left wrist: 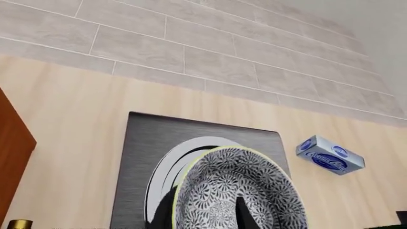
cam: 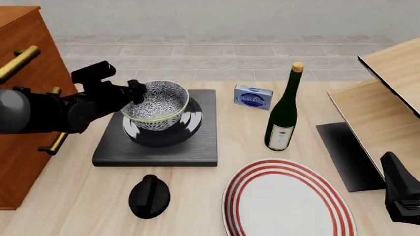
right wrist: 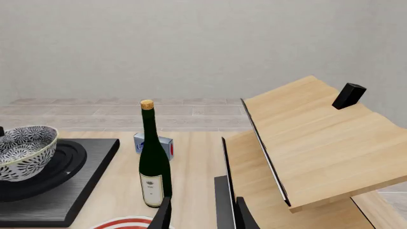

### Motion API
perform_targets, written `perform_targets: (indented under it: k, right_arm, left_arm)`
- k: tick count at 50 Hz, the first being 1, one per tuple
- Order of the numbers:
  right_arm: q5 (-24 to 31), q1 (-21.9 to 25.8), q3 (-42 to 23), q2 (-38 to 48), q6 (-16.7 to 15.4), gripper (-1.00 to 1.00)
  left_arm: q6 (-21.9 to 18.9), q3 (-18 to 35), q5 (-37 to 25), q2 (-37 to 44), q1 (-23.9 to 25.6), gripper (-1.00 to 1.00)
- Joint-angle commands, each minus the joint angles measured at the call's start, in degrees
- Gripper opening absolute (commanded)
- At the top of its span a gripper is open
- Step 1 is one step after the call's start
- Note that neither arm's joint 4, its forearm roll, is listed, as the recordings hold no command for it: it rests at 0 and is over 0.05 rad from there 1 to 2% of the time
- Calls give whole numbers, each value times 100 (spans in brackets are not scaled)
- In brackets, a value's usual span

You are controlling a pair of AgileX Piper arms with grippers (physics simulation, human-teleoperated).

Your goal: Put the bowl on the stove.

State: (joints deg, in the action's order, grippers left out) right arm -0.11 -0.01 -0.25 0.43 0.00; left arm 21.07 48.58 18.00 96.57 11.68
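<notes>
Bowl [cam: 157, 102] tilted over stove [cam: 196, 142] burner, held by rim | left gripper [cam: 135, 93] jaws pinching bowl rim | right gripper [right wrist: 200, 214] jaws apart, well right of stove, beside bottle [cam: 284, 110]

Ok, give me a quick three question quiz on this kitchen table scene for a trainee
1. True or false: the bowl is over the stove.
2. Which claw holds the bowl's rim: A left, B right?
3. What stands between the stove and the wooden shelf?

Key:
1. True; it is over the burner, tilted in the right wrist view.
2. A, the left claw; the right claw is near the plate.
3. The bottle.
</notes>
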Motion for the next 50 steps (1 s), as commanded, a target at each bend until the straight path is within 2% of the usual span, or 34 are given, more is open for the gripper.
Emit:
perform_targets:
  k: [1, 9, 25, 50]
  right_arm:
    - [0, 0, 0, 0, -1, 100]
    - [0, 0, 0, -1, 0, 100]
    - [0, 0, 0, 0, 0, 100]
    - [0, 0, 0, -2, 0, 100]
  left_arm:
    - [-32, -130, 40, -145, 109, 100]
    - [-10, -157, 30, -256, 87, 100]
    - [-251, -246, 25, -757, -167, 100]
    - [-160, -354, -245, -1501, -150, 100]
